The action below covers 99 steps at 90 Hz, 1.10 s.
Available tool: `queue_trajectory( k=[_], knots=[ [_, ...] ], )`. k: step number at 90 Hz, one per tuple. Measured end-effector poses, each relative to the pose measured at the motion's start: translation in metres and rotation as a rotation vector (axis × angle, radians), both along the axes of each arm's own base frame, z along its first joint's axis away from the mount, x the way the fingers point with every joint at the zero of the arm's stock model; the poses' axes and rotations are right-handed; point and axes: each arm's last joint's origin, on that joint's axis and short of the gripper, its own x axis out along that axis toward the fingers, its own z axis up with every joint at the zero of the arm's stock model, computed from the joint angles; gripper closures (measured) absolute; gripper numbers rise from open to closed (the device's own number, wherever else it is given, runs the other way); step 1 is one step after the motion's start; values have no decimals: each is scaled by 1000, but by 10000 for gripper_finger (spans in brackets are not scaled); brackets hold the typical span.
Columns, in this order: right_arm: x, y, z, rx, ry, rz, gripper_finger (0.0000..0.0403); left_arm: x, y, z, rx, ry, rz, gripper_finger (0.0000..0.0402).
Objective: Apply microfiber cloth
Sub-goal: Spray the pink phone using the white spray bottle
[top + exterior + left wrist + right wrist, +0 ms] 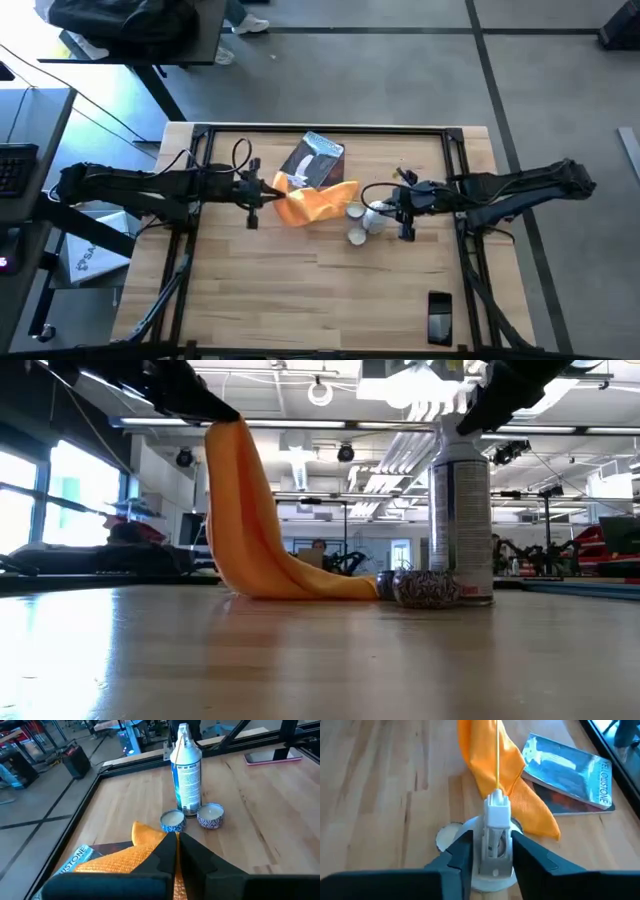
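The orange-yellow microfiber cloth (318, 203) lies in the middle of the table beside two stacked books (314, 160). One end is raised in my shut left gripper (272, 193), and its lower end (310, 585) rests on the wood. A white spray bottle (460, 510) stands upright on the table to the cloth's right. My right gripper (385, 207) is shut on the bottle's top. Two small patterned tins (173, 820) (210, 815) sit at the bottle's foot. My left gripper pinches the cloth's upper end (150, 851) between its two fingers, coming level from the table's left. The cloth hangs in a slack fold (235, 490) below the fingers, with its lower end on the table. How many layers it holds does not show. My right gripper holds the spray bottle by the neck under its white spray head (492, 857), one finger on each side. The fingers slant down from the table's right. The bottle stands upright with its base (462, 598) on the table.
A phone (439, 315) lies near the table's front right corner. A black frame (330, 130) runs along the table's far edge and sides. Bare wood stretches across the near half of the table (300, 290).
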Motion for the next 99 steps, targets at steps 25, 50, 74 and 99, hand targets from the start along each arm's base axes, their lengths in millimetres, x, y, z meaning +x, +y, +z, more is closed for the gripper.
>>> queue_trajectory(
  k=[25,50,74,99],
  knots=[
    [-2,0,22,-1,-12,-5,237,-3,0,5,-38,82,4,382],
    [-3,-1,72,-14,-141,22,213,-14,-1,-3,-209,291,82,378],
    [0,-4,110,-195,-340,10,214,8,-2,-9,-140,34,-8,378],
    [-6,-4,147,-128,-502,-16,214,35,-25,-46,-154,49,-187,378]
  ],
)
